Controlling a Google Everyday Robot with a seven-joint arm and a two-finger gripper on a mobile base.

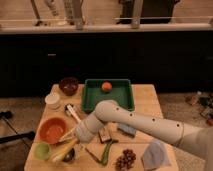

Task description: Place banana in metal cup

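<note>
Yellow against the pale wood, the banana (64, 150) sits near the front left corner of the desk (145, 102). Its long axis runs diagonally, the low end toward that corner and the high end up toward the gripper (71, 137). The gripper hangs just above and right of it, beside the orange bowl (52, 130). Whether it pinches the fruit or merely touches it, I cannot tell. The metal cup (69, 156) appears to sit right under the banana's middle, next to the green cup (42, 150). The coming move is probably a short tip downward, end first.
</note>
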